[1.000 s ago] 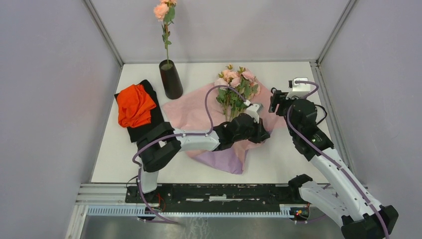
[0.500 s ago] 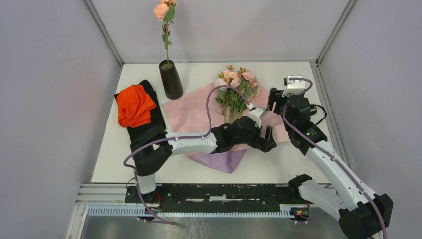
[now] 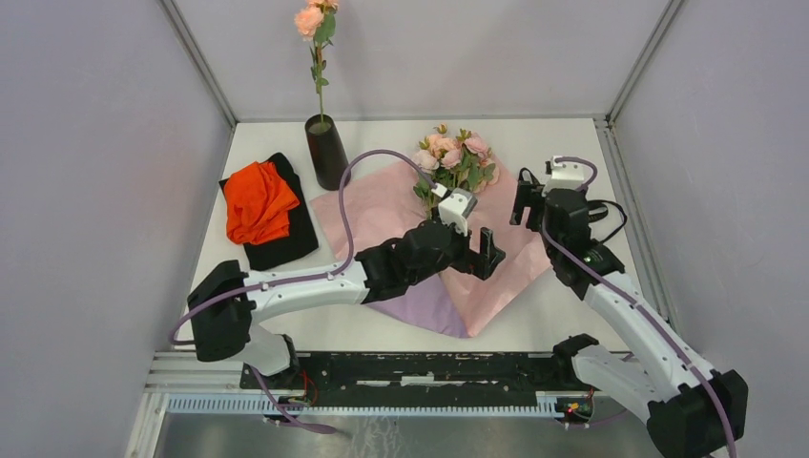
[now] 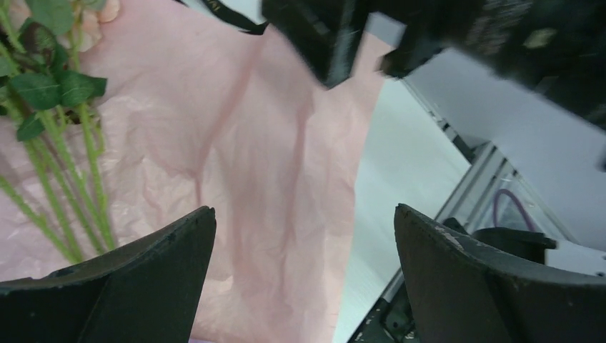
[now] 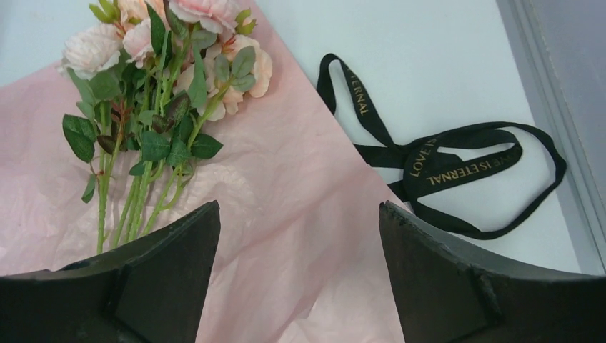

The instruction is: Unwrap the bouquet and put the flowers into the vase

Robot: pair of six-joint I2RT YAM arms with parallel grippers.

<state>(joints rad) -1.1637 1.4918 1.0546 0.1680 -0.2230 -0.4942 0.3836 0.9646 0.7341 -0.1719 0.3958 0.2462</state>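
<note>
White counter (image 3: 534, 138) sits between plain grey walls. The left jaws are wide open and hold nothing. They hang well over the big sheet of pink wrapping paper (image 3: 367, 215), which lies spread out flat. The long white left arm (image 3: 305, 283) is raised and reaches across from the left side to the middle of the counter. The right jaws are wide open too, with nothing between them. The right arm (image 3: 625, 310) bends up and points forward over the right edge of the paper. The bunch of pink and peach fake roses with thin green stems (image 3: 456, 164) lies on the paper, just past the left jaws and to the left of the right jaws. A thin black ribbon with gold letters (image 5: 457, 161) lies loose on the counter, right of the paper. The tall black vase (image 3: 327, 153) stands well apart at the far left, with one peach rose (image 3: 310, 19) in it.
</note>
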